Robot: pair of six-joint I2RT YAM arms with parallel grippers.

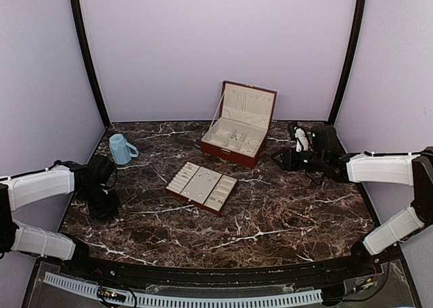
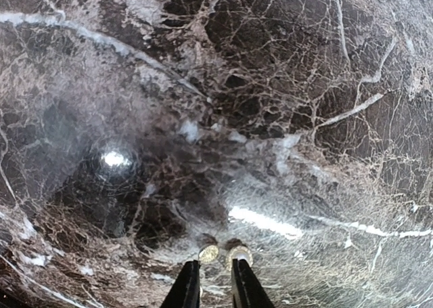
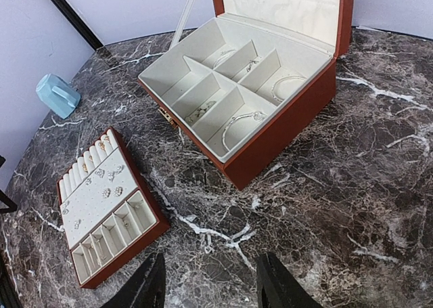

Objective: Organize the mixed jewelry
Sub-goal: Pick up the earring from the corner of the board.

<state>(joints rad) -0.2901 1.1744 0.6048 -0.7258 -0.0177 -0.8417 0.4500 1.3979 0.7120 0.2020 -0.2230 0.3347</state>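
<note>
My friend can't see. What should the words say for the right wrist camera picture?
An open red-brown box with cream compartments holding jewelry sits on a dark marble table. A flat tray of small pieces lies at lower left, a blue cup at far left. The right hand is open and empty at the bottom edge.

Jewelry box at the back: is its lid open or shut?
Open. The jewelry box has its lid standing raised behind the cream-lined compartments, which lie fully exposed.
</note>
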